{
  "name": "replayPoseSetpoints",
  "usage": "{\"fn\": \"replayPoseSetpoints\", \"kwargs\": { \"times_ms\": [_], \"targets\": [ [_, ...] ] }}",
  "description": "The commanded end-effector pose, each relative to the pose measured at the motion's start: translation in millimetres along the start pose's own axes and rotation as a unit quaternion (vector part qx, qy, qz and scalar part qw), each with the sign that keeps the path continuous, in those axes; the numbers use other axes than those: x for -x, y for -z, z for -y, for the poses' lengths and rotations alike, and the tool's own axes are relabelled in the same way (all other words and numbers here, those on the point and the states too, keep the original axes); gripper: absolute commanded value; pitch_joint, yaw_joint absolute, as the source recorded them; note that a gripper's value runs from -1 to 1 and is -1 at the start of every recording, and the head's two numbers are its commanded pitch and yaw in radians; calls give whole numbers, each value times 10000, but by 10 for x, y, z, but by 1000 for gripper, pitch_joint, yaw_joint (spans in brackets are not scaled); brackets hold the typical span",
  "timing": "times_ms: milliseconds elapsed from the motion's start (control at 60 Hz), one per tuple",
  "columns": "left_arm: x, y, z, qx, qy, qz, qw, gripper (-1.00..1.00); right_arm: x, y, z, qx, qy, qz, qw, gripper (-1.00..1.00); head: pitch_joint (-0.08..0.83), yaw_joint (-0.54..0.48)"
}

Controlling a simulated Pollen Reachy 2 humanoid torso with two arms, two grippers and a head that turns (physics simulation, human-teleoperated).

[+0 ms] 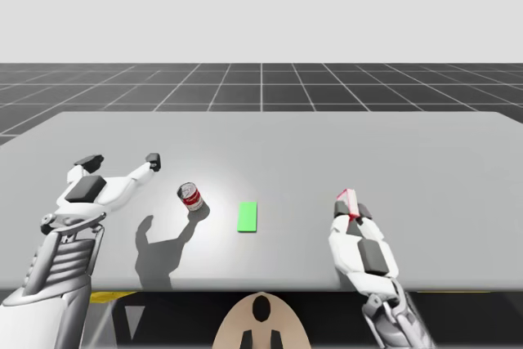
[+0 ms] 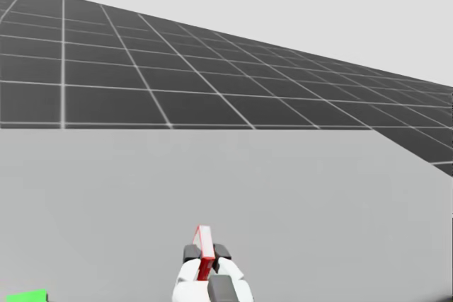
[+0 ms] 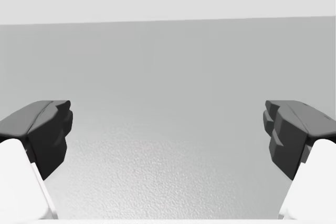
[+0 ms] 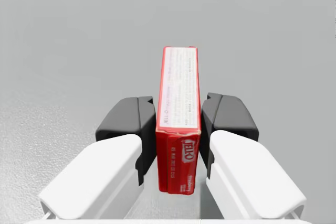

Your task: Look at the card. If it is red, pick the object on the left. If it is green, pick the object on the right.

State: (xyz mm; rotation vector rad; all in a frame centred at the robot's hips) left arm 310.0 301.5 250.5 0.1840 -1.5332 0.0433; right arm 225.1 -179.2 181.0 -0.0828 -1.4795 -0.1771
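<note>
Red box (image 4: 178, 124) is clamped between the two dark pads (image 4: 128, 124) of the robot's right gripper (image 4: 178, 129). Both pads bear on its broad faces from opposite sides, the fingers closed down to the box's narrow thickness. The box stands on edge, with much of its length projecting ahead of the fingertips.

Further out, a green card (image 1: 248, 217) lies flat near the middle of the table (image 1: 409, 153). A red-and-white can (image 1: 190, 197) stands just to the card's left, and the box is well to its right. Green calls for the right-hand object, so the grip is judged to be on the correct item. The left gripper (image 1: 121, 161) is beside the can, fingers spread wide, holding nothing.

The step in hand appears to be the lift. Recommended: hold pad pressure, raise straight up and keep the wrist level, since the hold is at the near end and the box could pivot.

Not verifiable: whether the box's lower edge rests on the table or is clear of it. In the head view the card is cut off at the corner.
</note>
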Motion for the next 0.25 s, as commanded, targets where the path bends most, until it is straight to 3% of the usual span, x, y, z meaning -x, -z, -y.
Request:
{"fn": "replayPoseSetpoints", "kwargs": {
  "times_ms": [17,100,250],
  "targets": [
    [-7,-1,-3,-17,-9,13,10000,-1000,-566,-48,-24,-234,64,620,9978,1000,308,-469],
    [-11,-2,-5,-20,-16,15,10000,-1000,-958,-108,24,-301,21,1070,9938,1000,298,-473],
    [-17,-5,-12,-25,-36,22,10000,-1000,-1413,-259,25,-593,158,1660,9842,1000,287,-476]
  ]
}}
